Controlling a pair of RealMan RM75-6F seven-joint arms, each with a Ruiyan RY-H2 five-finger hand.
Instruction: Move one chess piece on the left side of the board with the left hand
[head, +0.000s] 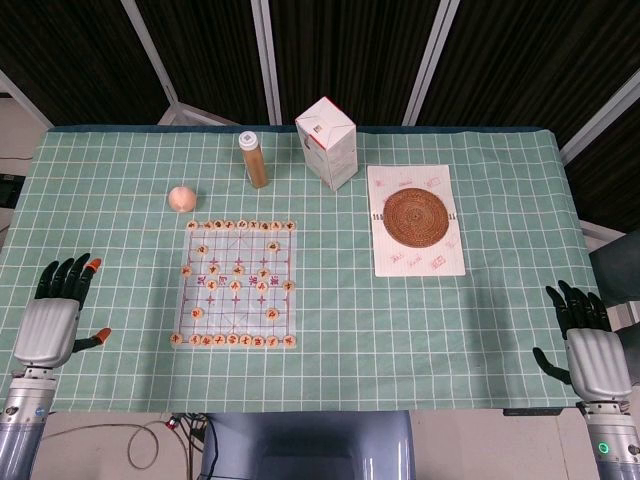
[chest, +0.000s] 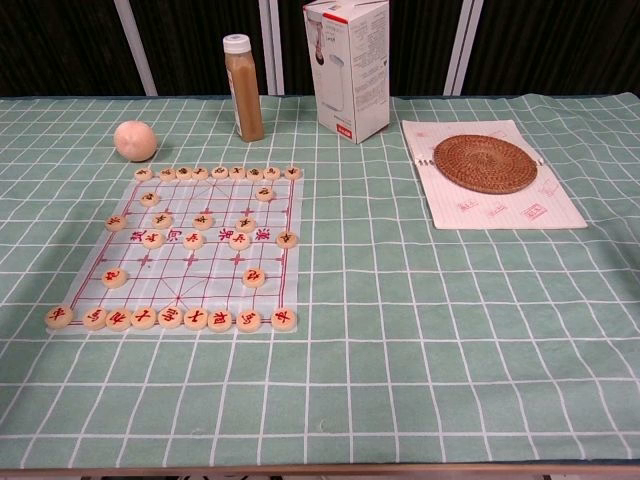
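Note:
A clear chess board (head: 237, 284) (chest: 190, 250) with red lines lies on the green checked cloth, left of centre. Round wooden pieces line its near and far rows, and several more are scattered in between, such as one piece (chest: 114, 278) near the left edge. My left hand (head: 55, 312) hovers above the table's near left corner, well left of the board, fingers spread and holding nothing. My right hand (head: 590, 340) hovers above the near right corner, also open and empty. Neither hand shows in the chest view.
Behind the board stand a peach-coloured ball (head: 181, 198), a brown bottle with a white cap (head: 254, 159) and a white carton (head: 327, 142). To the right, a woven round coaster (head: 415, 217) lies on a spiral notebook (head: 412, 258).

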